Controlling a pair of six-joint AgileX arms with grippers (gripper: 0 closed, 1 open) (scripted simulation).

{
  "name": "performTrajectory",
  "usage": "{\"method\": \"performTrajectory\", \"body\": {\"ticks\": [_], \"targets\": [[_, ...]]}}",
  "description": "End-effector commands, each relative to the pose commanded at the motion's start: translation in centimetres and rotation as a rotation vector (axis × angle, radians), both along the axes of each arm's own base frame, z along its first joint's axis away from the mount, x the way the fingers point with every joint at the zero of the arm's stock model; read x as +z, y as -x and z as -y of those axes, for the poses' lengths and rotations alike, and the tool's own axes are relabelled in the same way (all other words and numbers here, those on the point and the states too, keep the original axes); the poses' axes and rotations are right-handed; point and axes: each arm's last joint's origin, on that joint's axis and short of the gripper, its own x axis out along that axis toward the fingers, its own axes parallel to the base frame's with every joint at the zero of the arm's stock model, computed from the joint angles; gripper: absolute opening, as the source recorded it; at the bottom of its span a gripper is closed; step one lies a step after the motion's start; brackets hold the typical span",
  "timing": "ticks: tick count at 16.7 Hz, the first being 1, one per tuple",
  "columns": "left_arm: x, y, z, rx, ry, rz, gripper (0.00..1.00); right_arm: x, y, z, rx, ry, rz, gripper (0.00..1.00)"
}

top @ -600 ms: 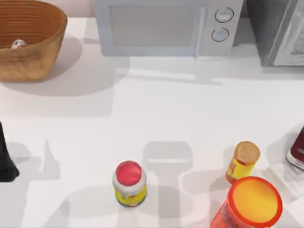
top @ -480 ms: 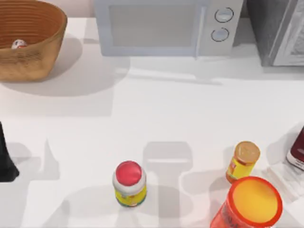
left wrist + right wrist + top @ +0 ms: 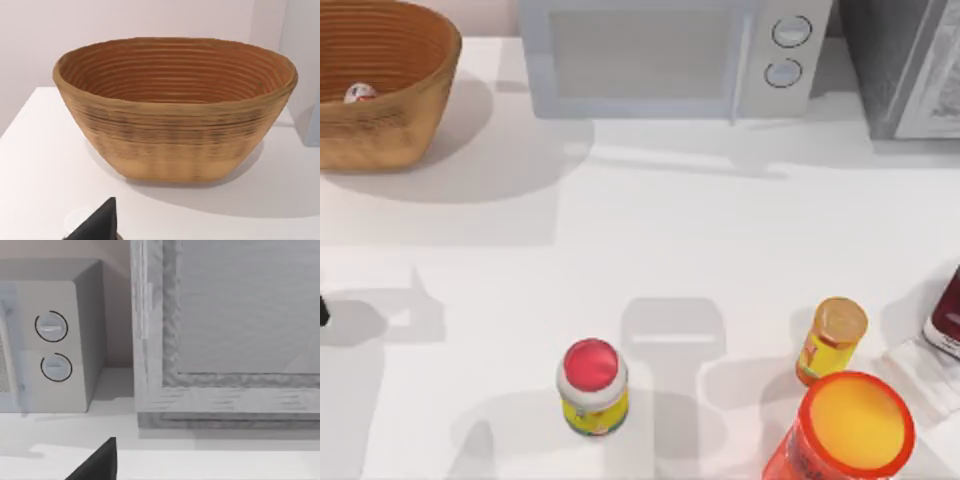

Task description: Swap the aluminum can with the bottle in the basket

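Observation:
The basket [image 3: 390, 120], orange-brown woven wicker, stands at the table's back left corner. The aluminum can [image 3: 360, 93] rests inside it against the near wall, with just its white and red top showing. The left wrist view faces the basket [image 3: 175, 130] from the side, above its rim, and a dark part of my left gripper [image 3: 97, 225] sits at the frame's lower edge. A sliver of the left arm [image 3: 323, 312] sits at the table's left edge. My right gripper [image 3: 97, 462] is a dark shape facing the back of the table. The bottle's white top shows at the lower left of the left wrist view, beside my left gripper.
A microwave [image 3: 660, 55] stands at the back centre beside a grey appliance [image 3: 910, 65]. A red-lidded yellow jar [image 3: 592, 387] sits front centre. An orange-lidded yellow jar [image 3: 832, 340], a large orange-topped container [image 3: 852, 428] and a dark red container with a white band [image 3: 946, 318] crowd the front right.
My left arm has drawn off to the left, almost out of the top view, and its shadow has shifted with it. Nothing on the table has moved.

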Motion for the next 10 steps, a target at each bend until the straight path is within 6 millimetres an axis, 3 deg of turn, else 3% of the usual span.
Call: {"method": "performTrajectory", "body": {"ticks": [3, 5, 10], "targets": [[4.6, -2.4, -0.3, 0.006, 0.001, -0.128, 1.0, 0.0, 0.0, 0.0, 0.0, 0.0, 0.0, 1.0], [7.7, -5.0, -0.7, 0.005, 0.004, -0.223, 1.0, 0.0, 0.0, 0.0, 0.0, 0.0, 0.0, 1.0], [13.5, -14.7, -1.8, -0.006, 0.016, -0.472, 1.0, 0.0, 0.0, 0.0, 0.0, 0.0, 0.0, 1.0]]}}
